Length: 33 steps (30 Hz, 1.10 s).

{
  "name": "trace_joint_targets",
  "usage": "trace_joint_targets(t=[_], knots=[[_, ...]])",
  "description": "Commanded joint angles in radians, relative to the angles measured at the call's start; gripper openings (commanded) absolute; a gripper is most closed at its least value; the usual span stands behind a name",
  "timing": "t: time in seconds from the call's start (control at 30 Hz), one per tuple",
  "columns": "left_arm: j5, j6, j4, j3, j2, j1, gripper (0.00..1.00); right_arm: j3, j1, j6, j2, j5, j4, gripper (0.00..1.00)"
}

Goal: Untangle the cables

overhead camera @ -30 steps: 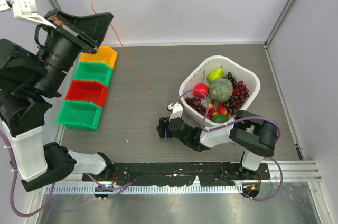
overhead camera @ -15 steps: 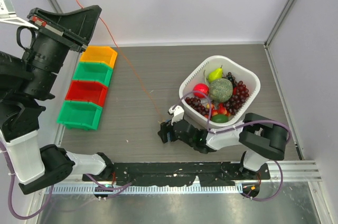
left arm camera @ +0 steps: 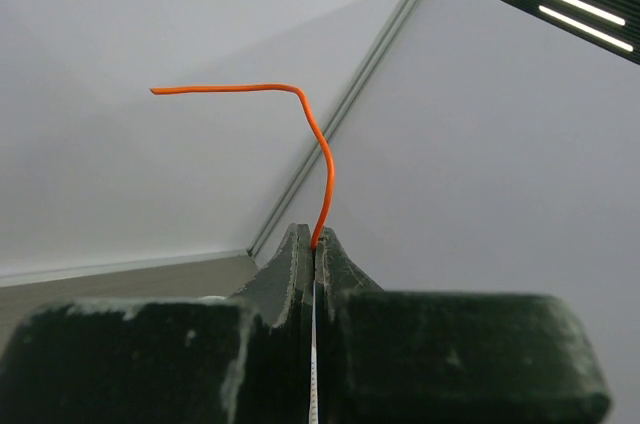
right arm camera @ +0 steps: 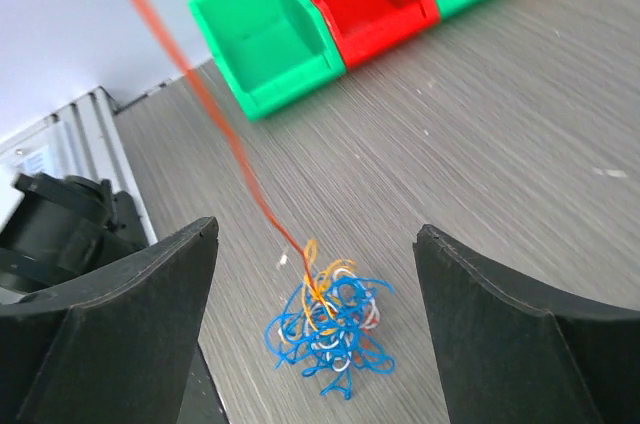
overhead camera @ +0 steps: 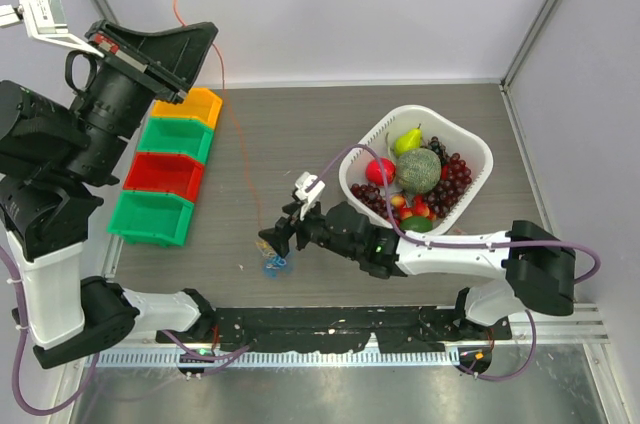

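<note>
1. Left jaws: raised high over the far-left corner of the table (overhead camera: pixel 300 134) and pressed fully together on a single orange wire (left arm camera: pixel 331 179). In the left wrist view a short free end curls up and sideways past the tips.
2. From that grip the orange wire slants down and to the right over the table, ending in the cables (right arm camera: pixel 330 329).
3. Cables: a small clump of mostly blue loops with orange-tan and white strands mixed in. It lies on the table near the front edge, left of centre, well apart from the white basket (overhead camera: pixel 470 149) and the bins (overhead camera: pixel 165 169).
4. Right jaws: spread wide, holding nothing. They are well higher than the clump, which shows between the two fingers in the right wrist view, and neither finger touches it.
5. Bins sit in a row along the left edge — green, red, green, orange-yellow. The basket, on the right half of the table, holds fruit.
</note>
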Motion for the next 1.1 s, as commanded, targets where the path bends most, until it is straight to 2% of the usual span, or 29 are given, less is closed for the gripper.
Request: trace_joint_targets(t=[0.0, 0.23, 0.3, 0.37, 0.53, 0.63, 0.77, 1.07], knots=[[0.033, -0.016, 0.053, 0.048, -0.002, 0.002, 0.0, 0.08, 0.013, -0.041, 0.033, -0.062, 0.059, 0.84], [0.05, -0.033, 0.062, 0.071, -0.004, 0.002, 0.0, 0.166, 0.013, -0.024, 0.11, 0.002, 0.069, 0.78], [0.058, -0.042, 0.067, 0.106, 0.008, 0.002, 0.0, 0.146, 0.013, -0.004, 0.141, 0.1, 0.121, 0.71], [0.056, -0.049, 0.065, 0.149, 0.024, 0.002, 0.0, 0.11, 0.008, 0.011, 0.179, 0.152, 0.191, 0.49], [0.074, -0.084, 0.142, 0.194, 0.031, 0.002, 0.0, 0.085, -0.026, 0.078, 0.358, 0.121, 0.314, 0.45], [0.081, -0.113, 0.179, 0.224, 0.047, 0.002, 0.0, 0.114, -0.056, 0.135, 0.455, 0.082, 0.307, 0.34], [0.07, -0.127, 0.19, 0.322, 0.09, 0.002, 0.0, 0.039, -0.064, 0.202, 0.468, 0.197, 0.317, 0.34], [-0.021, -0.131, 0.338, 0.324, 0.082, 0.002, 0.0, -0.087, -0.078, 0.281, 0.439, 0.398, 0.198, 0.43]])
